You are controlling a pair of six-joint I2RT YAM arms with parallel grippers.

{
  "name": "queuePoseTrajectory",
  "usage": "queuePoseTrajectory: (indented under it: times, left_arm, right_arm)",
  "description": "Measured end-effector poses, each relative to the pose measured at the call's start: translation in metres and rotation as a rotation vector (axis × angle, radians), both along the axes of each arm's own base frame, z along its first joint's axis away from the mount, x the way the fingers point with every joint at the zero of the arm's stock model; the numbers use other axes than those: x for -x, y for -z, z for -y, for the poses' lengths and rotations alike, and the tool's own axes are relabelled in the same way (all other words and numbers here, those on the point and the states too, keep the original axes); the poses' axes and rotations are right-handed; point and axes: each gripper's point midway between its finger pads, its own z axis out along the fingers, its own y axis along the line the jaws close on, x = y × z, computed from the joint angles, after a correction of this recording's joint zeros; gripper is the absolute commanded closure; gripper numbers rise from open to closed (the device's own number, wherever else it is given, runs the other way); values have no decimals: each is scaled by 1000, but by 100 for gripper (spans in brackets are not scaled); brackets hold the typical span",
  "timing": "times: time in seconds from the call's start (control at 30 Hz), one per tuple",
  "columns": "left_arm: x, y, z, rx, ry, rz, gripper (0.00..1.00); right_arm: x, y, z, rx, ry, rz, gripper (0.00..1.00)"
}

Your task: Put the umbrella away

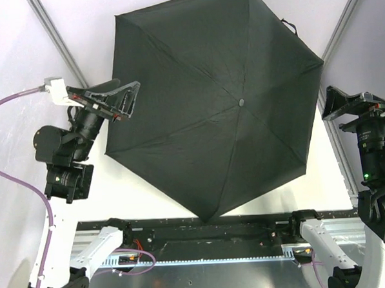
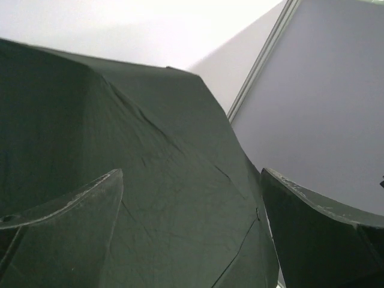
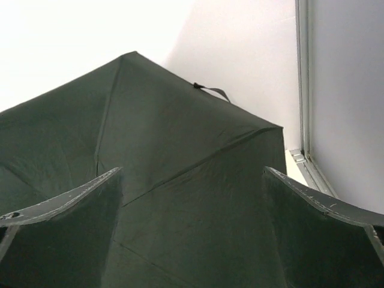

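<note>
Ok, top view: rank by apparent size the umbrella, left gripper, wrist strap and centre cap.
1. umbrella
2. left gripper
3. wrist strap
4. centre cap
Strap and cap are both tiny; that pair is close.

Left claw [image 1: 132, 99] jaws spread wide, empty, pointing inward. Right claw [image 1: 329, 103] likewise wide, empty, pointing inward.

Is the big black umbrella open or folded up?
Open. The umbrella has its fabric spread wide over the table, with thin ribs fanning out from the central cap.
</note>
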Motion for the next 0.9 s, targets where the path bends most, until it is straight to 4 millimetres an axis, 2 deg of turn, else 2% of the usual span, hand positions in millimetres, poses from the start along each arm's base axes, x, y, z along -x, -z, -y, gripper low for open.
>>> queuePoseTrajectory:
  times: [0.13,0.23,0.4,0.47,0.53,0.6,0.7,0.77,0.83,0.9]
  left_arm:
    - [-16,16,4,-15,12,-88,1]
    - [-37,30,-4,-17,13,-180,1]
    - [-83,70,-47,41,-20,-371,1]
    - [-106,103,-74,80,-80,-473,1]
    - [-118,144,-101,117,-157,-586,1]
    - [-122,166,-118,136,-214,-647,1]
    - [-130,176,-133,134,-247,-670,0]
    - [-144,179,-138,111,-229,-681,1]
    - [-158,183,-137,87,-182,-687,1]
    - [-168,197,-131,71,-120,-708,1]
  right_arm:
    - [2,3,-6,-5,-31,-1,1]
    - [2,10,-15,-2,-81,-23,1]
    - [-5,30,-35,18,-180,-100,1]
    - [-9,43,-45,29,-231,-137,1]
    - [-14,62,-56,39,-288,-195,1]
    - [-21,81,-68,48,-349,-264,1]
    - [-38,110,-89,53,-450,-382,1]
    - [-52,131,-101,46,-507,-458,1]
    - [-61,154,-109,30,-545,-525,1]
    - [-69,177,-114,5,-567,-590,1]
